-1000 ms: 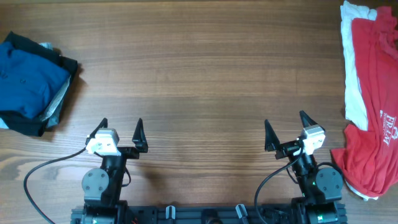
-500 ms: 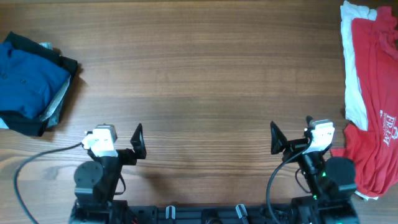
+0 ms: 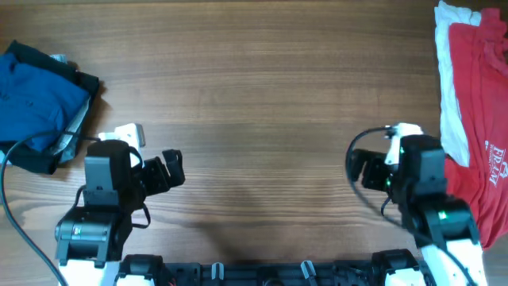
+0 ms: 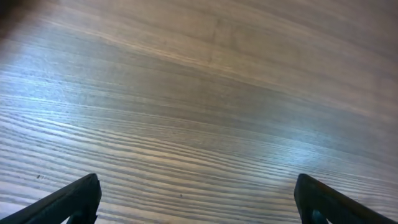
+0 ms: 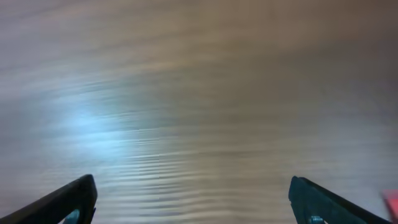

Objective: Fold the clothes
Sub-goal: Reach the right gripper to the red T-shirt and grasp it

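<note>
Close to the near edge of the table (image 3: 262, 79), the left gripper (image 3: 171, 171) is seen with its jaws spread fully wide and nothing between them; only bare wood is shown beneath it in the wrist view. The right gripper (image 3: 361, 167) is likewise spread wide and empty, just beside the red T-shirt (image 3: 476, 119). That shirt is heaped, rumpled, along the right edge up to the far right corner, with a white garment (image 3: 448, 95) partly under it; neither is judged to be folded. At the left edge, a blue garment (image 3: 36, 103) is stacked on a dark garment (image 3: 87, 82), and this pile may be counted as finished. Most of the work is judged to remain. The middle of the table, through to the far edge, is left bare for spreading a garment.
</note>
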Tool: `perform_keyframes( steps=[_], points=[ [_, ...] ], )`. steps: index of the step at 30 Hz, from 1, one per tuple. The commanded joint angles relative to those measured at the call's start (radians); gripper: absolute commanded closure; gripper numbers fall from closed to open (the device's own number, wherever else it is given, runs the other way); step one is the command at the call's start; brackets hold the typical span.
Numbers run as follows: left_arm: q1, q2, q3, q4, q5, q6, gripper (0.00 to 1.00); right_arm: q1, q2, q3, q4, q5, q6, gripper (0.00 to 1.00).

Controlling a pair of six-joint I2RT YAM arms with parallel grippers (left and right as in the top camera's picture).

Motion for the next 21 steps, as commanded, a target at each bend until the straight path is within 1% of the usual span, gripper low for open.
perform_keyframes(
  steps=[1, 5, 8, 10, 14, 17, 21],
  points=[
    [-0.005, 0.003, 0.020, -0.001, 0.012, -0.016, 0.00, -0.073, 0.116, 0.018, -0.019, 0.287, 0.222, 0.00],
    [-0.005, 0.003, 0.020, -0.001, 0.012, -0.016, 0.00, -0.187, 0.276, 0.005, -0.013, 0.389, 0.293, 0.00],
    [-0.005, 0.003, 0.020, -0.001, 0.012, -0.016, 0.00, -0.270, 0.391, 0.004, 0.015, 0.393, 0.274, 0.00],
    [-0.004, 0.003, 0.020, 0.002, 0.012, -0.016, 0.00, -0.352, 0.487, 0.004, 0.034, 0.400, 0.274, 0.00],
    [-0.004, 0.003, 0.020, 0.004, 0.012, -0.016, 0.00, -0.496, 0.612, 0.004, 0.044, 0.425, 0.274, 0.01],
    [-0.005, 0.003, 0.020, 0.014, 0.012, -0.016, 0.00, -0.571, 0.661, 0.003, 0.034, 0.434, 0.284, 0.02],
    [-0.005, 0.003, 0.020, 0.016, 0.012, -0.016, 0.00, -0.626, 0.670, 0.003, 0.041, 0.408, 0.279, 0.07]
  ],
)
